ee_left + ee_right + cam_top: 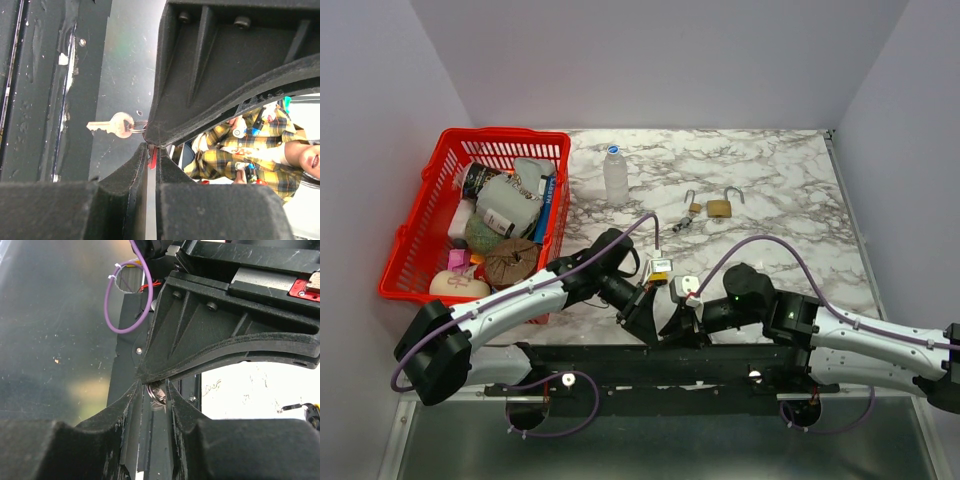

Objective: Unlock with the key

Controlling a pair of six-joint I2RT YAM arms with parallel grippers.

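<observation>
— Where do we find the key [112, 125]?
— In the air at the near edge of the worktop [790, 200], where the two pincers meet. From the left wrist we see its blade sticking out sideways from its key ring [139, 127].

— And what has hold of it?
— The left pincer [151, 149] has its fingers nearly together, pinching a thin red tab [153, 158] just beside the ring. The right pincer [155, 386] has one finger on either side of the ring, close against it. We cannot tell whether they press it.

— How do the arms stand?
— The left arm [510, 300] runs slantwise from its base towards the middle, wrist bent down. The right arm [860, 332] lies low and long, reaching leftwards. The pincers cross each other just beyond the black rail [650, 362].

— What blocks our view?
— From each wrist, the other pincer's broad black finger fills the upper half and hides part of the ring.

— And around them?
— Farther out on the worktop, well apart from the pincers, we see a brass padlock [720, 208]. A smaller padlock [693, 206] lies just beside it, along with small metal pieces [680, 226] we cannot make out. A clear bottle [616, 176] stands upright to their left. A red basket [505, 133], full of odds and ends, sits at the left side.
</observation>
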